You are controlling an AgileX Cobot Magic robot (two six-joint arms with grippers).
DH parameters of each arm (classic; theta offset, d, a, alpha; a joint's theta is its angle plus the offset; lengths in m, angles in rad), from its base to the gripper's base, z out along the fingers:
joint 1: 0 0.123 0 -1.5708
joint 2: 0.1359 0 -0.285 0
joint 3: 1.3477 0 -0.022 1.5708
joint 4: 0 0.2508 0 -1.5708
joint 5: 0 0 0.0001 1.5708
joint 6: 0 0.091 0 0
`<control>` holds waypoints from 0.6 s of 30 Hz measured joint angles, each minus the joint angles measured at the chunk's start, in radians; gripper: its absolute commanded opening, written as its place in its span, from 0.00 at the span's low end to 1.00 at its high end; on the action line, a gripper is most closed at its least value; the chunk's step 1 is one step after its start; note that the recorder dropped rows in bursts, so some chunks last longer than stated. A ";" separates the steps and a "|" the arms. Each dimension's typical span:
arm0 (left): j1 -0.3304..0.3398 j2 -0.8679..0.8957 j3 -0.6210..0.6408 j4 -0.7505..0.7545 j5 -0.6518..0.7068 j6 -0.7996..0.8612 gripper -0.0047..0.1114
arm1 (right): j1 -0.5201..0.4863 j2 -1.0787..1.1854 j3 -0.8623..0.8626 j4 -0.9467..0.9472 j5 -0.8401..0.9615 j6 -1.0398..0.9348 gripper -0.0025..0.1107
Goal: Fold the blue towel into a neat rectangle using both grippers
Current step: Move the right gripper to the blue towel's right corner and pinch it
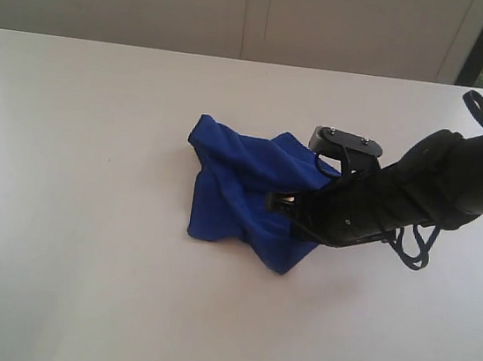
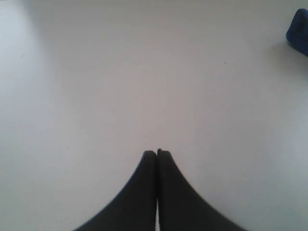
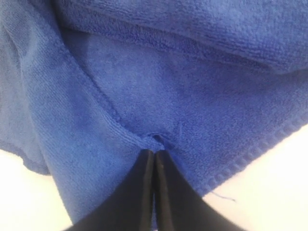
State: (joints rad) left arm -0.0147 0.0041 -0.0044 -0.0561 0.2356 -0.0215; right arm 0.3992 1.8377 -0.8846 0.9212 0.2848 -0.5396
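Blue fleecy towel (image 1: 240,189) lies crumpled near the middle of the white table (image 1: 75,230), w/ wide bare tabletop on every side, esp. left and front. The far table edge runs along a pale wall (image 1: 246,12). The cloth is soft short pile w/ a stitched hem (image 3: 255,151) and a loose thread (image 3: 222,196) beside it. It is bunched into uneven folds, corners poking out. Right arm (image 1: 428,187), black w/ looped cables (image 1: 415,248), comes in low from the right, slanting down onto the towel's right side. Right gripper (image 3: 155,154) is clenched, tips pinching a fold of the towel. Left gripper (image 2: 157,154) is pressed together on nothing over bare table, well apart from the towel, only a corner of which shows in its view.
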 measured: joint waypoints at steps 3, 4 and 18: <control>0.000 0.000 0.000 0.000 0.000 0.000 0.04 | 0.000 0.000 0.000 0.004 0.000 -0.002 0.02; 0.000 0.000 0.000 0.000 0.000 0.000 0.04 | 0.000 0.000 0.000 0.008 -0.004 -0.002 0.03; 0.000 0.000 0.000 0.000 0.000 0.000 0.04 | 0.000 0.008 0.000 0.059 -0.015 -0.002 0.30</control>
State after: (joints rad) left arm -0.0147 0.0041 -0.0044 -0.0561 0.2356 -0.0215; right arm 0.3992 1.8457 -0.8846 0.9798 0.2694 -0.5415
